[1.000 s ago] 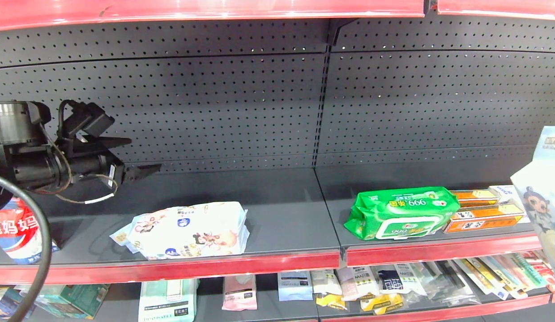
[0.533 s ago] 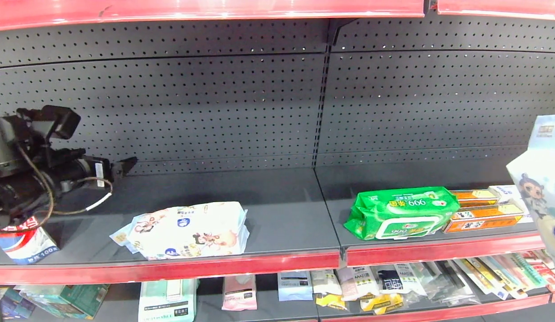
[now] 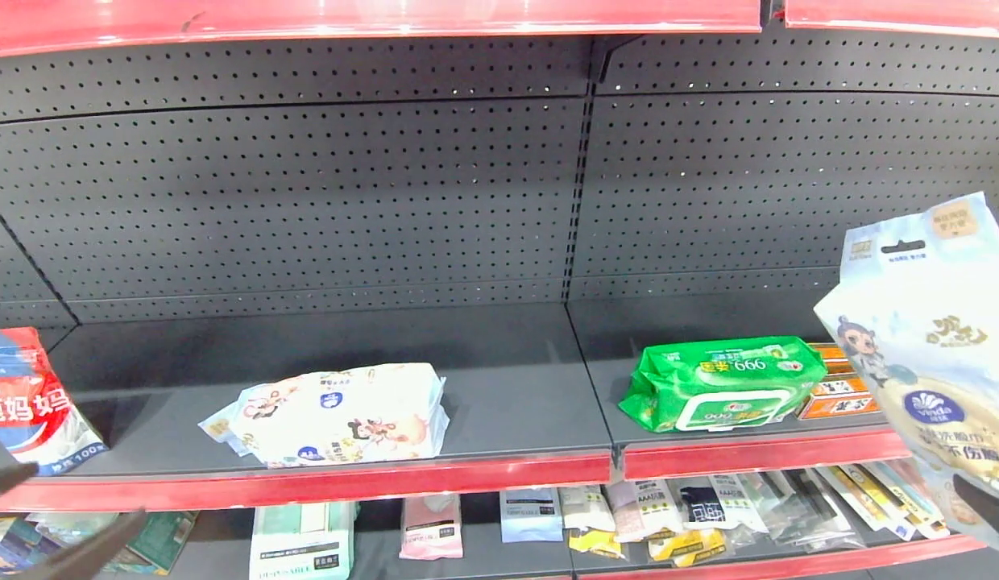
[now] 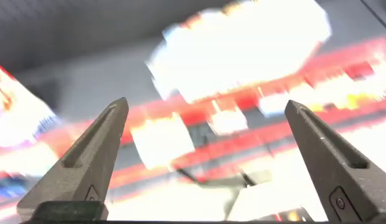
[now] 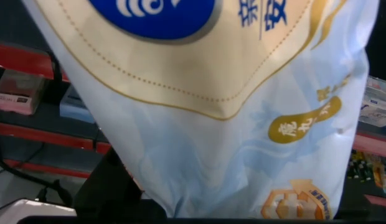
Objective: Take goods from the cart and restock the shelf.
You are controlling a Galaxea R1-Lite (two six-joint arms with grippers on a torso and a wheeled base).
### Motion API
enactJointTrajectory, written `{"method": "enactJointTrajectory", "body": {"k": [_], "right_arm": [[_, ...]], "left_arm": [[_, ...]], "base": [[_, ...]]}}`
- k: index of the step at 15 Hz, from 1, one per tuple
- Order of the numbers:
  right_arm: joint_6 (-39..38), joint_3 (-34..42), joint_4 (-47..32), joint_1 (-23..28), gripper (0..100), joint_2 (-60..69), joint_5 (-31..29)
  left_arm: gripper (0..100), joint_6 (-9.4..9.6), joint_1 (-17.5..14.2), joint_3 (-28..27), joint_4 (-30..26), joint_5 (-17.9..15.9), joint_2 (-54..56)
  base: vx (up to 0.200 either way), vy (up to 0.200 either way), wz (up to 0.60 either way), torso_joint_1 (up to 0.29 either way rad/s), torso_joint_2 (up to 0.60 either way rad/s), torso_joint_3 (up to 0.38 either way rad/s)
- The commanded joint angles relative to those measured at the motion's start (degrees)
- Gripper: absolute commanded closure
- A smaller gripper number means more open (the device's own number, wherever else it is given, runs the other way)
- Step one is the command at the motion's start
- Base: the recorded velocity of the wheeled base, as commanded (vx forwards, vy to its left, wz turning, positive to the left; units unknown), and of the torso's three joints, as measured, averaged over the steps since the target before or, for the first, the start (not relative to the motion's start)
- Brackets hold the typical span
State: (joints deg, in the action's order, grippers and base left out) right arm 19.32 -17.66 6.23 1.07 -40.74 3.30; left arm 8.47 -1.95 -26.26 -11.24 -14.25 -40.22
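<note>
- Pale blue pouch [image 3: 926, 354]: held upright at the far right, in front of the shelf [image 3: 499, 370]; clamped at its lower end by the right gripper [image 3: 985, 506].
- Left gripper [image 4: 207, 104]: fingers spread apart, nothing held.
- Shelf stock, laid flat: white cartoon pack [image 3: 338, 415], green wipes pack [image 3: 721, 383], orange boxes [image 3: 842, 395].

Upper shelf [image 3: 499, 362], left bay: a bag [image 3: 28, 399] stands at the far left end. A soft pack [image 3: 338, 415] lies right of it, near the front edge.

Right bay: a wipes pack [image 3: 721, 383] lies near the front edge, with stacked boxes [image 3: 842, 395] touching its right side.

A pouch [image 3: 930, 354] hangs before the shelf at the far right, overlapping the boxes.

Lower shelf [image 3: 789, 560]: a row of small packets [image 3: 628, 507] lies beneath both bays.

The left end effector [image 3: 52, 503] sits low at the far left, before the upper shelf's front edge.
</note>
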Motion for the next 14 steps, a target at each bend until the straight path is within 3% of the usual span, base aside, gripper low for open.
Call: {"method": "enactJointTrajectory", "body": {"k": [1,3,5,7,9,11,12,14], "right_arm": [[0.10,-1.85,0.01,-0.02,100,-3.56,0.21],[0.19,-3.17,0.01,-0.02,100,-4.96,0.30],[0.19,-3.43,0.10,-0.11,100,-5.67,0.30],[0.28,-3.52,0.10,-0.11,100,-6.02,0.30],[0.28,-3.69,0.36,-0.28,100,-6.72,0.30],[0.28,-3.69,0.36,-0.28,100,-6.81,0.30],[0.28,-3.69,0.36,-0.37,100,-6.98,0.30],[0.28,-3.78,0.54,-0.37,100,-7.34,0.30]], "left_arm": [[0,0.05,8.10,-3.89,-19.87,-1.83,23.87],[0,1.02,10.30,-4.50,-26.55,-1.75,30.02],[0,2.60,10.48,-4.50,-31.65,-1.75,34.59],[0,4.27,10.48,-5.21,-33.23,-1.39,34.59],[0,4.18,11.00,-6.88,-34.38,-1.57,33.80],[0,2.87,10.92,-6.26,-32.35,0.10,32.04],[0,0.05,10.74,-3.62,-27.17,5.20,31.87],[0,-1.18,10.74,0.51,-19.61,10.65,32.22]], "base": [[0.000,0.000,0.00,0.000,0.00,0.000],[0.000,0.000,0.00,0.000,0.00,0.000],[0.000,0.000,0.00,0.000,0.00,0.000],[0.000,0.000,0.00,0.000,0.00,0.000],[0.000,0.000,0.00,0.000,0.00,0.000],[0.000,0.000,0.00,0.000,0.00,0.000],[0.000,0.000,0.00,0.000,0.00,0.000],[0.000,0.000,0.00,0.000,0.00,0.000]]}}
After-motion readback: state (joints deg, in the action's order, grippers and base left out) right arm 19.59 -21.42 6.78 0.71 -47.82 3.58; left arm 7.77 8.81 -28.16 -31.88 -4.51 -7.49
